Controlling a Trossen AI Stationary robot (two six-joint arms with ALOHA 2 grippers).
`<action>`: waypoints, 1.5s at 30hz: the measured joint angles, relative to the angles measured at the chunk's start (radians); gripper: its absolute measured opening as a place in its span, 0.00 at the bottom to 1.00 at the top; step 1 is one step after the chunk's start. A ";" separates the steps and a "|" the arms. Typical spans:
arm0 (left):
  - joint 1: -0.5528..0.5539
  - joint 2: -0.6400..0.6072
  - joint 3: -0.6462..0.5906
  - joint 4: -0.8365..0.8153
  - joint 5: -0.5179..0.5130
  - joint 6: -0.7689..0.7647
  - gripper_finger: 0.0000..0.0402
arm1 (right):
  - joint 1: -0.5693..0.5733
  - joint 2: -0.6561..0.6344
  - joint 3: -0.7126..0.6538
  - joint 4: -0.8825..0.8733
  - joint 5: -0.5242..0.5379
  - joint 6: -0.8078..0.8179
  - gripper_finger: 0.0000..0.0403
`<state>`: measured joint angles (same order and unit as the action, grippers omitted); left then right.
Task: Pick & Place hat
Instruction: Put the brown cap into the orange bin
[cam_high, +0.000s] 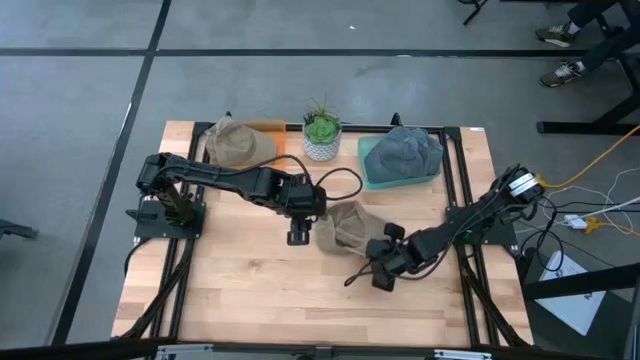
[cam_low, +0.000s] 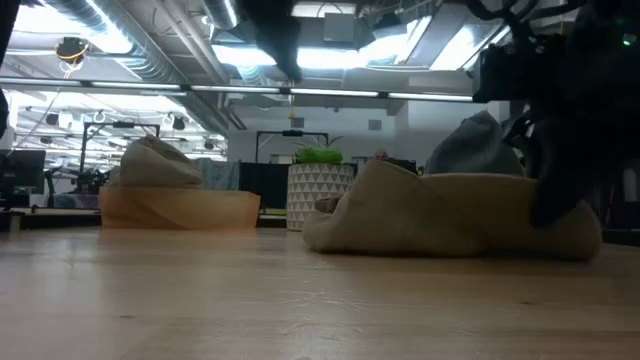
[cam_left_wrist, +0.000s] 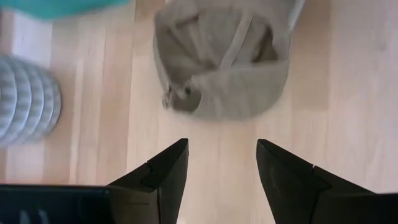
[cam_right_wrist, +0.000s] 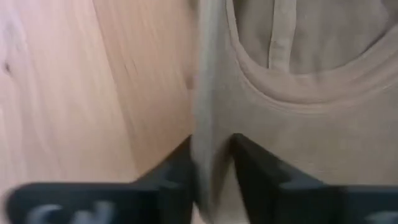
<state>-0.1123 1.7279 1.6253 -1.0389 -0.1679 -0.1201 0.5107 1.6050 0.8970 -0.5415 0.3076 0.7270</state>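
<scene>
A tan hat (cam_high: 348, 228) lies on the wooden table's middle, opening up, its strap and inner band showing in the left wrist view (cam_left_wrist: 224, 68). It rests on its crown and brim (cam_low: 450, 210). My right gripper (cam_right_wrist: 210, 168) has come down at the hat's near right side (cam_high: 375, 250) and is shut on its edge. My left gripper (cam_high: 298, 238) hangs open above the bare table just left of the hat, with nothing between its fingers (cam_left_wrist: 221, 155). My right gripper pinches the hat's brim edge (cam_right_wrist: 208, 124) between its two fingers, one finger (cam_right_wrist: 177, 165) outside over the table and the other (cam_right_wrist: 252, 162) on the hat's inner side. The fingers slant down from the table's near right side. The hat lies on the table.
At the far edge stand a potted plant (cam_high: 322, 135), a grey hat (cam_high: 405, 152) on a teal tray (cam_high: 372, 172), and another tan hat (cam_high: 238, 143) on an orange tray (cam_high: 265, 124). Bare wood stretches toward the near edge.
</scene>
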 joint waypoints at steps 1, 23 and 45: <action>0.000 0.000 0.000 -0.022 -0.003 -0.006 0.46 | 0.000 -0.005 0.000 -0.001 0.005 0.000 0.15; -0.008 -0.316 0.002 -0.033 -0.180 0.017 0.46 | -0.176 -0.283 -0.001 0.225 -0.214 0.257 0.03; -0.017 -0.555 0.003 -0.038 -0.165 -0.034 0.46 | -0.353 -0.423 0.071 0.648 -0.098 -0.006 0.03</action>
<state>-0.1291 1.1732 1.6279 -1.0767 -0.3332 -0.1546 0.1577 1.1818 0.9684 0.1062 0.2095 0.7213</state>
